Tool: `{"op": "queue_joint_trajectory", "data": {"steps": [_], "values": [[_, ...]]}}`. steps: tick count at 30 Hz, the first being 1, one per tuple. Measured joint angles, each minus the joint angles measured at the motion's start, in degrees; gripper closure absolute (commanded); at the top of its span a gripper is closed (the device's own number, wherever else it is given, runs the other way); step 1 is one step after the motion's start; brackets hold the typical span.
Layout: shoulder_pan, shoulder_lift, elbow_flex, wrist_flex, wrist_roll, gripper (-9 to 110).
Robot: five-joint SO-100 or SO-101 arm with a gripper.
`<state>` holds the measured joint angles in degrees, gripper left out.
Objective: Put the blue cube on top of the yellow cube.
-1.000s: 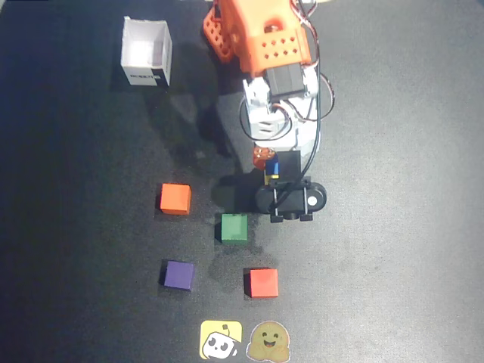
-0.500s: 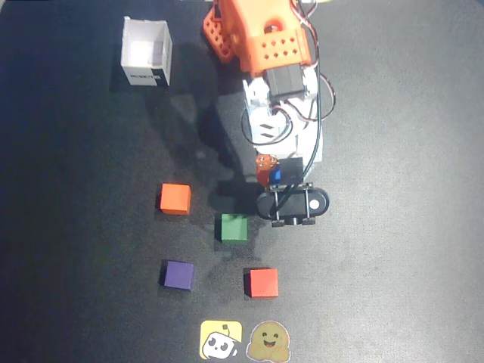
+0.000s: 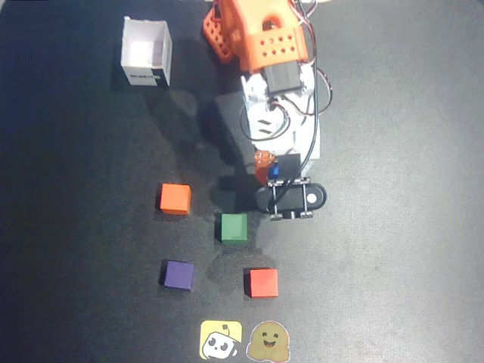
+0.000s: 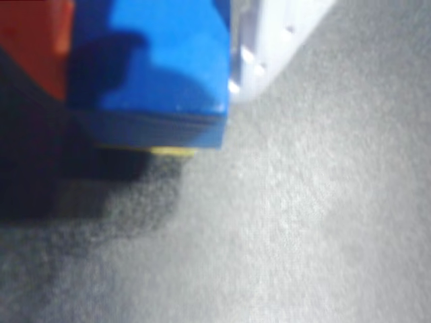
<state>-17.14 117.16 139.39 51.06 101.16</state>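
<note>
In the wrist view the blue cube (image 4: 168, 54) fills the top left, held between an orange finger (image 4: 34, 47) on its left and a white finger (image 4: 269, 40) on its right. A thin sliver of the yellow cube (image 4: 172, 151) shows just under the blue cube's lower edge; whether the two touch I cannot tell. In the overhead view my gripper (image 3: 274, 172) points down at the mat right of the middle. Only a small patch of the blue cube (image 3: 274, 172) shows there, and the arm hides the yellow cube.
On the dark mat lie an orange cube (image 3: 175, 199), a green cube (image 3: 234, 227) close to the gripper, a purple cube (image 3: 179, 275) and a red cube (image 3: 262, 283). A white open box (image 3: 147, 51) stands at the back left. Two stickers (image 3: 221, 340) lie at the front edge.
</note>
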Motion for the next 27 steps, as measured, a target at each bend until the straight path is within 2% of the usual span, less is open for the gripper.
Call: {"op": "queue_joint_trajectory", "data": {"steps": [12, 15, 27], "values": [[0.0, 1.93, 1.14, 1.41, 0.0, 95], [0.0, 2.46, 1.41, 1.41, 0.0, 90], [0.0, 3.25, 1.41, 1.41, 0.0, 82]]}}
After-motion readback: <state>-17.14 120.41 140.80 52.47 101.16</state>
